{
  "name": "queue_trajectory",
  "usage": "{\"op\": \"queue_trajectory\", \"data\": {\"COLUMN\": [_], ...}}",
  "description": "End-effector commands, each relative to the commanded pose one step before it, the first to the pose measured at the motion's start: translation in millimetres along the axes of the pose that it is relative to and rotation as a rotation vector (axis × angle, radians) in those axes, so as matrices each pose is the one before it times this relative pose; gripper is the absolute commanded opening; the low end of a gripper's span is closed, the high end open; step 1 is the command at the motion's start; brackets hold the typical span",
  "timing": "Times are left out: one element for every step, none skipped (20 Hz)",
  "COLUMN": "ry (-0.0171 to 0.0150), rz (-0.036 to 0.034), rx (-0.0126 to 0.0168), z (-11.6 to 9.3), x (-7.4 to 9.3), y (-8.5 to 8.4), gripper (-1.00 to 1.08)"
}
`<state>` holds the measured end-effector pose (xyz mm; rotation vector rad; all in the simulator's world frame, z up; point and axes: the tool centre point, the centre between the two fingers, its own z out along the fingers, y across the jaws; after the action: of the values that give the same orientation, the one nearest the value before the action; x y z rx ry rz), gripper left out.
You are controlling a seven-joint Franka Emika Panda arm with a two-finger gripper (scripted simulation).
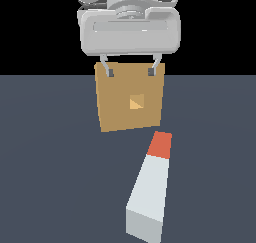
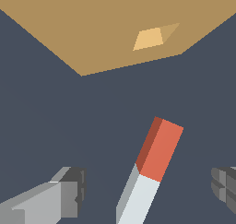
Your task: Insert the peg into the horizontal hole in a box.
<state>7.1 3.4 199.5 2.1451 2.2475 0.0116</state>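
Peg (image 1: 150,187): pale bar with orange-red end, lying flat on the dark surface (image 1: 50,177), free of any grasp, orange-red end toward the box, grey end toward the exterior view's lower edge.

Box (image 1: 131,97): tan block, standing beyond the peg, apart from it.

Hole (image 1: 136,101): square, centred in the box face.

Gripper (image 1: 130,72): raised above the surface, jaws spread wide, holding nothing; fingers (image 2: 69,191) well above the peg, without contact.

No text, label, brand, number or sign can be read in either view. The box (image 1: 130,97), the peg (image 1: 150,187) and the gripper (image 1: 130,71) body all show plain, unmarked surfaces.
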Motion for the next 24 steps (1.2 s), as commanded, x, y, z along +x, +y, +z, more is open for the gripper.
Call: {"op": "queue_trajectory", "data": {"ry": [0.0,-0.00001,0.00002,0.00003,0.00005,0.00007,0.00009,0.00011,0.00014,0.00018,0.00022,0.00027,0.00032,0.00038,0.00046,0.00055,0.00066,0.00074,0.00077,0.00078,0.00078,0.00078,0.00076,0.00074], "rz": [0.0,0.00069,0.00238,0.00377,0.00533,0.00688,0.0084,0.00997,0.0115,0.01306,0.01463,0.0162,0.0178,0.01939,0.02101,0.02264,0.0243,0.02427,0.0228,0.02131,0.0198,0.01829,0.01674,0.01521], "rx": [0.0,0.00003,0.00019,0.0003,0.00043,0.00055,0.00068,0.0008,0.00093,0.00105,0.00118,0.00131,0.00144,0.00157,0.0017,0.00184,0.00198,0.00199,0.00189,0.00178,0.00167,0.00155,0.00144,0.00132], "z": [0.01,0.23,0.76,1.26,1.76,2.27,2.77,3.28,3.78,4.29,4.8,5.32,5.83,6.35,6.86,7.38,7.91,7.88,7.38,6.88,6.38,5.87,5.36,4.85], "x": [-0.01,-0.21,-0.83,-1.25,-1.78,-2.31,-2.81,-3.35,-3.85,-4.37,-4.9,-5.42,-5.96,-6.48,-7.01,-7.55,-8.09,-8.07,-7.56,-7.05,-6.54,-6.03,-5.5,-4.98], "y": [0.01,0.1,0.29,0.49,0.68,0.88,1.07,1.27,1.46,1.66,1.85,2.05,2.24,2.44,2.64,2.84,3.04,3.04,2.86,2.68,2.5,2.31,2.12,1.93], "gripper": [1.0,1.0,1.0,1.0,1.0,1.0,1.0,1.0,1.0,1.0,1.0,1.0,1.0,1.0,1.0,1.0,1.0,1.0,1.0,1.0,1.0,1.0,1.0,1.0]}}
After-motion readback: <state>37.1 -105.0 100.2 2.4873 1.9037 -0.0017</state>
